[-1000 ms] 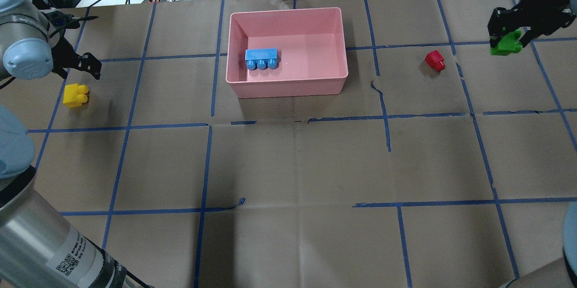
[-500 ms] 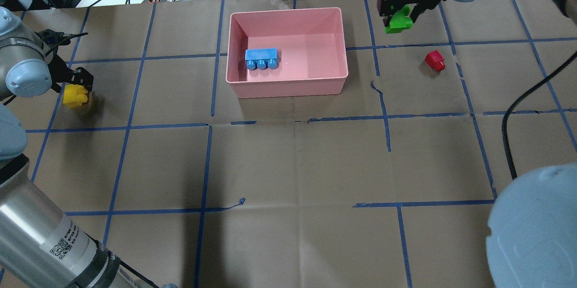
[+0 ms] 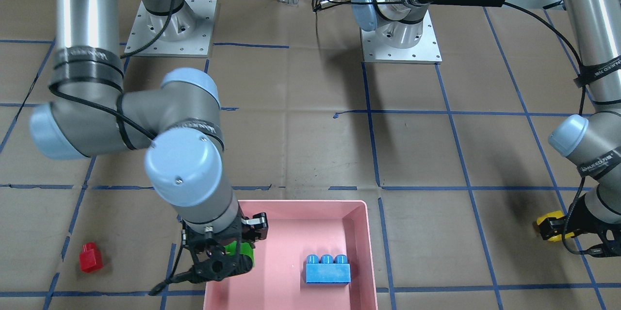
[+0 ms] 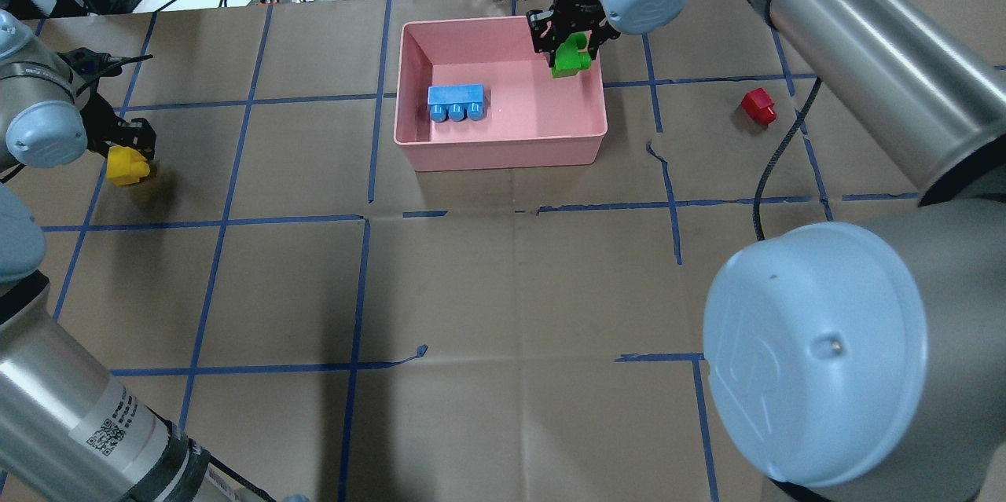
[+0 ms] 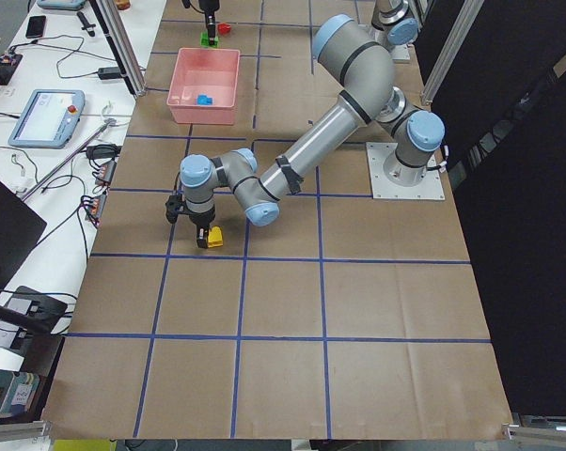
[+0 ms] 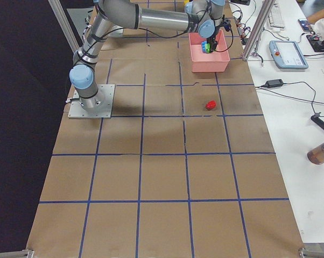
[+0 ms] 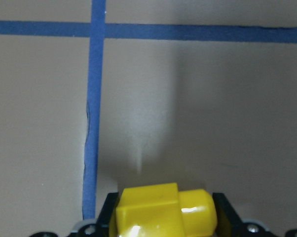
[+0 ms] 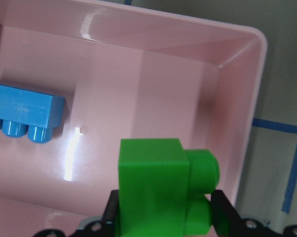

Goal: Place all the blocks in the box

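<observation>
Right now, from across the table, holding a green two-stud plastic toy brick [image 3: 246,251] in the right gripper [image 3: 238,252], fingers closed on its sides, hanging above the shallow pink plastic tray [image 3: 301,202] just inside the wall on the robot's right; lying on that tray's floor, a light blue three-stud plastic brick [image 3: 327,269]; sitting well apart on the brown paper [image 3: 291,145], a small red single-stud plastic brick [image 3: 90,257]; far to the other side, gripping a yellow two-stud plastic brick [image 3: 557,216] with the left gripper [image 3: 553,230], low at the table, lifted or not being unclear. From overhead, showing the same layout, green over the tray's far corner. From the left end, adding only the yellow brick beneath the near arm. From the right end, showing green above the tray, very small. Through the left wrist camera, pressing dark fingers against both flanks of the yellow brick, near a blue tape line [image 7: 96,98]. Through the right wrist camera, clamping the green brick over bare pink floor. Judging progress: one of four bricks delivered, a second ready to drop, a third being picked, the red one waiting. Counting: four bricks, one per colour; one tray; two grippers.
</observation>
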Tool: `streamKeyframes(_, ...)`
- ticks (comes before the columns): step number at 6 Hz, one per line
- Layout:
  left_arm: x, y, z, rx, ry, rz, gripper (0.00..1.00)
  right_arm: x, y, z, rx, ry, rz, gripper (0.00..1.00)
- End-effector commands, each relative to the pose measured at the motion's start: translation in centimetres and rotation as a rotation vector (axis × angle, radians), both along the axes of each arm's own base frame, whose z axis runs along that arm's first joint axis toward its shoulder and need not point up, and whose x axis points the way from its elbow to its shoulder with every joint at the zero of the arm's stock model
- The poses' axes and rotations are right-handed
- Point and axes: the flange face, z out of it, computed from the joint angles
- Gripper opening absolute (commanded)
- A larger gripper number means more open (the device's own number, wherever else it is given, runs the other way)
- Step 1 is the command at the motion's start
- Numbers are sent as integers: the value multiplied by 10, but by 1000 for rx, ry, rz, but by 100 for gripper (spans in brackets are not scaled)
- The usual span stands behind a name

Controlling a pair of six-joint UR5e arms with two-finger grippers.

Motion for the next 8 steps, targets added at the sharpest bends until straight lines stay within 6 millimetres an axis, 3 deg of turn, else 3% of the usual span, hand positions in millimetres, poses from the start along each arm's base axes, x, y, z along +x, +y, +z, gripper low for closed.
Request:
streamKeyframes(1, -67, -6, 67, -40, 99, -111, 0, 11, -3, -58, 51, 11, 8, 90)
streamKeyframes(2, -136, -7, 113, -48, 112, -196, 0, 9, -1, -48, 45, 12, 4, 100)
streamKeyframes(3, -204, -21, 147, -107, 87, -292, 0, 7, 1, -23, 19, 9, -1, 100)
streamKeyframes(5, -347, -46, 179, -171, 87, -291, 0, -27, 14, 65, -26, 5, -42, 100)
streamKeyframes(6, -408, -50, 163, -163, 112, -295, 0, -86, 9, 90, -9, 9, -109, 100)
streamKeyframes(7, -477, -45, 138, -140, 116, -374, 0, -158, -2, 94, -5, 10, -202, 100)
streamKeyframes(8, -517, -43, 105, -113, 121, -428, 0, -209, -12, 84, 2, 20, -178, 100)
